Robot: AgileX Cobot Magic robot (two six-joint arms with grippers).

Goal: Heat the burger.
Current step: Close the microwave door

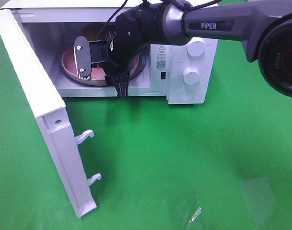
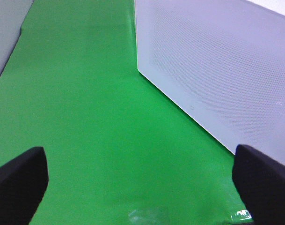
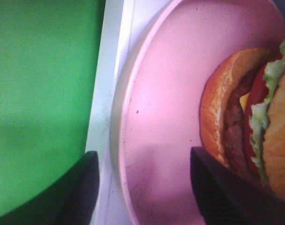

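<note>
Burger point(image 3: 226, 108) on plate point(image 3: 156, 70) inside microwave point(image 1: 196, 72); right gripper point(image 3: 141, 152), jaws apart, straddles plate rim; left gripper point(image 2: 140, 154) spread wide, idle; next, likely: withdraw, shut door point(image 1: 40, 110).

We see the white microwave point(image 1: 205, 72) along the top of the frame, its door point(image 1: 40, 110) swung open toward the lower left. From the upper right, the right gripper point(image 1: 121, 91) points down at the cavity's front edge, beside the pink plate point(image 1: 68, 62).
</note>
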